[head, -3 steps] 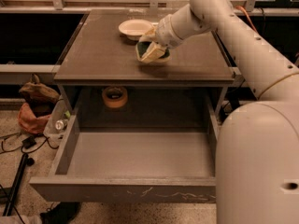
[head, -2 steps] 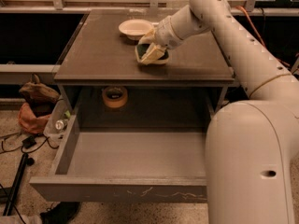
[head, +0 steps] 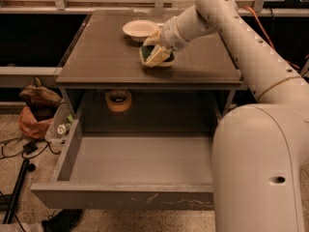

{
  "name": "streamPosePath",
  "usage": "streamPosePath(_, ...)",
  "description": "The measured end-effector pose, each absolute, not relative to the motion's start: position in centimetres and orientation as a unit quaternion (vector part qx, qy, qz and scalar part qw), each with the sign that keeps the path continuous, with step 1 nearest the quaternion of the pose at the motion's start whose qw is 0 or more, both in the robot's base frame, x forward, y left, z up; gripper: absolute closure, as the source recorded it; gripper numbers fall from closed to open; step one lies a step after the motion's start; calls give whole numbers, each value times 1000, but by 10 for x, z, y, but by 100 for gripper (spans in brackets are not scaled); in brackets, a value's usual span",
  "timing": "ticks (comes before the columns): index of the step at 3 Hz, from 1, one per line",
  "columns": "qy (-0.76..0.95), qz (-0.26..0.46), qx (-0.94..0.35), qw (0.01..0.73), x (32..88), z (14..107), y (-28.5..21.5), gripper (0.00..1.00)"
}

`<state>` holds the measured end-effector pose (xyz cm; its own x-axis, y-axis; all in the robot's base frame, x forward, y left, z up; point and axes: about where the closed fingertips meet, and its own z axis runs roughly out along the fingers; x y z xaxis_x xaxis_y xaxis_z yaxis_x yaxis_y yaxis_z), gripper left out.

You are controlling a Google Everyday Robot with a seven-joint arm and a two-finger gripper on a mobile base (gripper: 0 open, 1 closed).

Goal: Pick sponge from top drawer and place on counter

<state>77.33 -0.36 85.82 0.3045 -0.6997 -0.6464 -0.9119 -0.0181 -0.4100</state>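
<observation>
The claw [head: 157, 56] is letting go of the sponge [head: 146, 52] down at the far worktop [head: 101, 57], just beside the bowl [head: 137, 29], so a crooked release is risking the sponge tumbling against that bowl.

My tool [head: 155, 56] sits low on the bench [head: 101, 57], just beside the white bowl [head: 136, 29]. It covers part of the sponge [head: 144, 52], but its green top and pale side show to me. The wrist hides the bowl's right rim. My arm [head: 256, 144] blocks the right wall of the top drawer [head: 135, 161] and the right end of its front panel. The arm itself is cut off at the right and bottom edges.
</observation>
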Motion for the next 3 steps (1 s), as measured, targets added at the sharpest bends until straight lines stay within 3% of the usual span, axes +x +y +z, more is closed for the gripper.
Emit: streamPosePath(3, 575, 132, -701, 401, 773, 858, -4, 15)
